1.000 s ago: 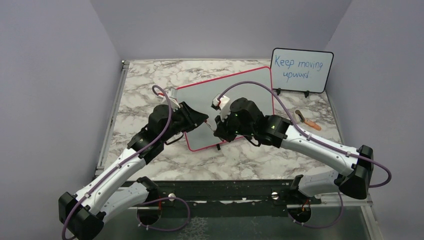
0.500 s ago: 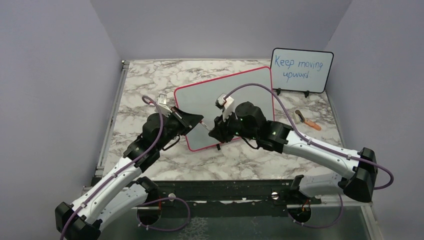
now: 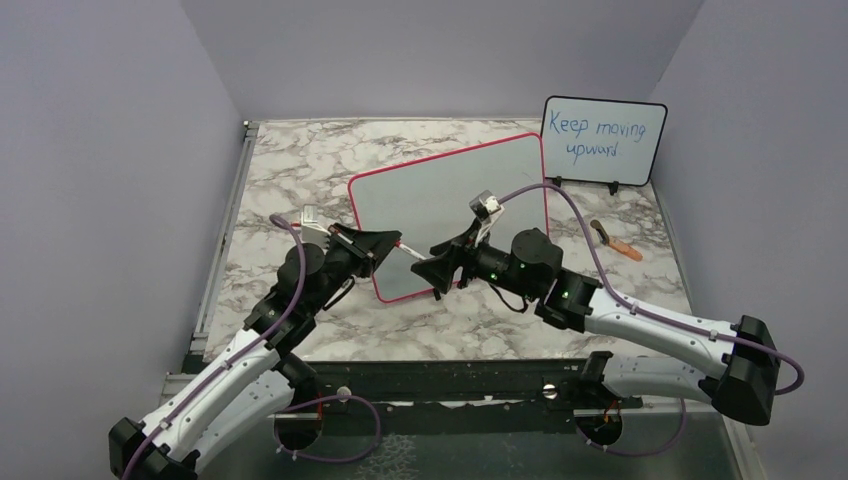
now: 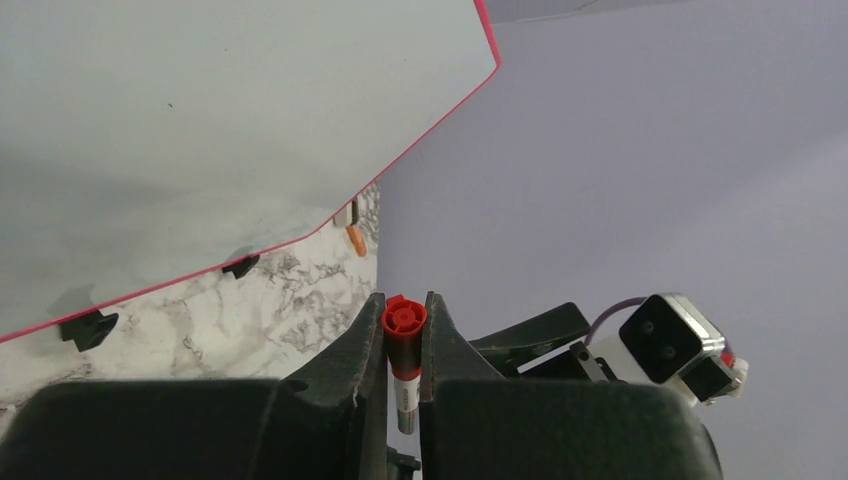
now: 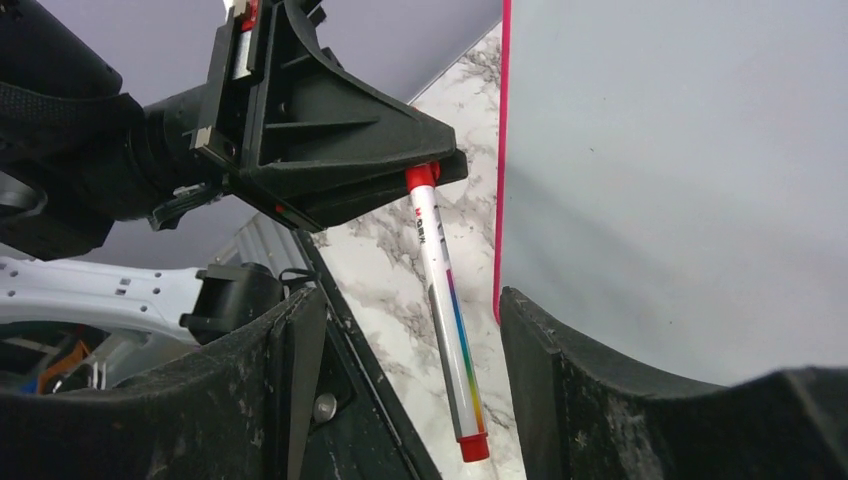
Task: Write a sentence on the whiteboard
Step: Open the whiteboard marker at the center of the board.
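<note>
Overhead and wrist views of the marble table (image 3: pixel 300 170). The whiteboard (image 3: pixel 440 190) stands tilted on its small black feet near the table's middle, with a red-pink frame all round and a plain pale grey face. Your left gripper (image 4: pixel 404 300) is closed on one red end of a marker (image 5: pixel 445 310), which has a white barrel with a rainbow stripe and a second red end pointing away from those fingers. The marker lies in front of the board's lower left part. Your right gripper (image 5: pixel 410 300) faces it with its fingers spread wide. The marker's free length lies in the gap between them, and the right wrist view shows it touching neither finger. At the far right of the table stands a smaller black-framed board (image 3: pixel 603 140) with blue handwriting, "Keep moving upward". Near it on the table lies a small orange and black object (image 3: pixel 618 243), too small to identify.
</note>
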Controlling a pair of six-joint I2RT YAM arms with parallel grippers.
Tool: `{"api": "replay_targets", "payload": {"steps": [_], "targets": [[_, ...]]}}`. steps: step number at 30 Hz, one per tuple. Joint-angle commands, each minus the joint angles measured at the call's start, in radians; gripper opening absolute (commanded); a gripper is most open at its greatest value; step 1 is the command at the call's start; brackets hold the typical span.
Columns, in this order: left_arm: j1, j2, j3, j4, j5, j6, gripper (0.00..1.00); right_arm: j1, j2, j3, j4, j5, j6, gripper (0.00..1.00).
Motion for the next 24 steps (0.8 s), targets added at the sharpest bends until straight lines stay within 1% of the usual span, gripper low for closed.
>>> {"api": "replay_targets", "payload": {"steps": [1, 10, 16, 24], "targets": [[-0.002, -0.031, -0.039, 0.102, -0.007, -0.142, 0.00, 0.004, -0.025, -0.049, 0.144, 0.053, 0.078, 0.68], [-0.002, -0.056, -0.066, 0.123, -0.025, -0.216, 0.00, 0.001, -0.020, -0.082, 0.209, 0.054, 0.121, 0.69], [-0.001, -0.051, -0.088, 0.117, -0.031, -0.252, 0.00, 0.001, 0.006, -0.083, 0.267, 0.050, 0.156, 0.66], [-0.001, -0.059, -0.123, 0.143, -0.048, -0.321, 0.00, 0.001, 0.053, -0.061, 0.259, 0.056, 0.180, 0.64]]}}
